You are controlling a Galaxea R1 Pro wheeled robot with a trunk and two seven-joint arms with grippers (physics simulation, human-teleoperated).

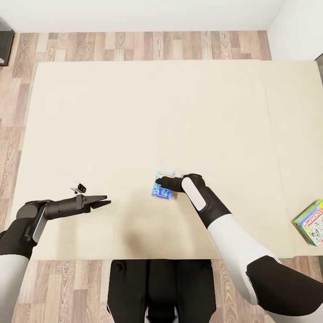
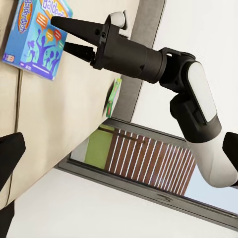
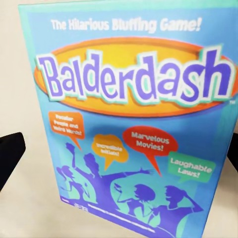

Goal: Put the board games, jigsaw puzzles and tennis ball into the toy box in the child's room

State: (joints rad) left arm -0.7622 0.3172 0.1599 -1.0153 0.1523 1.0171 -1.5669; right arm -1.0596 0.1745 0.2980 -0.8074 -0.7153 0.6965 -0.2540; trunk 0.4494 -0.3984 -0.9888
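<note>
Here blue board game (image 1: pixel 162 190) apparently beneath open right jaws.

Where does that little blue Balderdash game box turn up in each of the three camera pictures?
Head view: the Balderdash box lies on the cream bed, near the front edge, just ahead of the right gripper.
Left wrist view: it sits in the upper left corner, beside the right gripper.
Right wrist view: close up, lid facing the camera.
Shared landmark: the bed's cream surface.
</note>
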